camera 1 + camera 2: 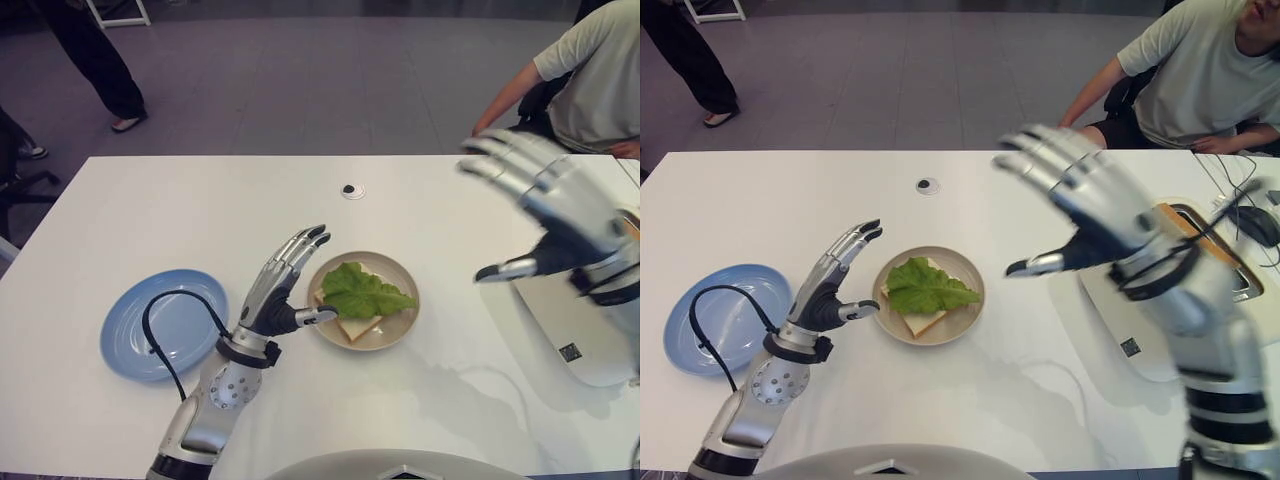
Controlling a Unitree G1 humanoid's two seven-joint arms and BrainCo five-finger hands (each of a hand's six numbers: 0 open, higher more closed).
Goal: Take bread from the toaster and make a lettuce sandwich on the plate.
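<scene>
The plate (385, 262) at the tabletop (150, 210) centre carries a bread slice (355, 328) topped with lettuce (362, 291). The left hand (278, 290), fingers wide and empty, is just beside the rim at 9 o'clock. The right hand (1090, 205), spread wide and empty, hangs raised at 3 o'clock, before the toaster (1140, 330) at the right edge. A second slice (1178, 218) appears to sit in its slot. Open surface lies at 12 o'clock.

Bright, even light from above falls on the white desk (130, 200), with no hard glare on it. A soft, pale shadow lies on the desk below the right hand (560, 210), toward the near right corner, and a fainter one by the left hand (282, 290). The right hand is blurred, while the left is crisp. The floor (300, 90) beyond the far edge is dimmer.
</scene>
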